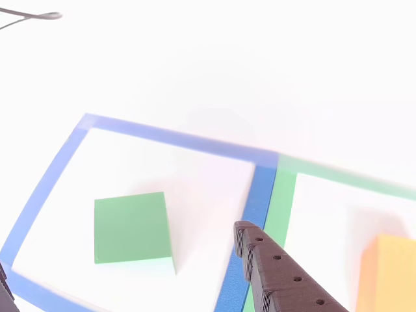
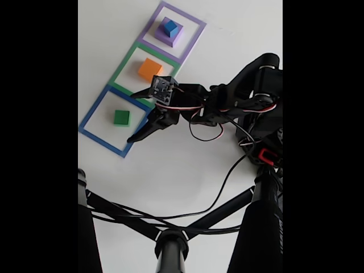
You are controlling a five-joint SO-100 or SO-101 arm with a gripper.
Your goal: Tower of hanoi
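A green cube sits inside the flat blue square outline. The orange cube rests in the green outline. In the fixed view a small blue cube lies on the pale-purple slab within the purple outline. My gripper is open, just right of the green cube in the fixed view. One dark finger hangs over the blue-green border, and the other finger shows at the lower left edge. Nothing is held.
The table is white. In the fixed view the arm's body with its red and white wires stands at the right. Black stand bars and a cable cross the bottom. A thin cable loop lies at the far upper left.
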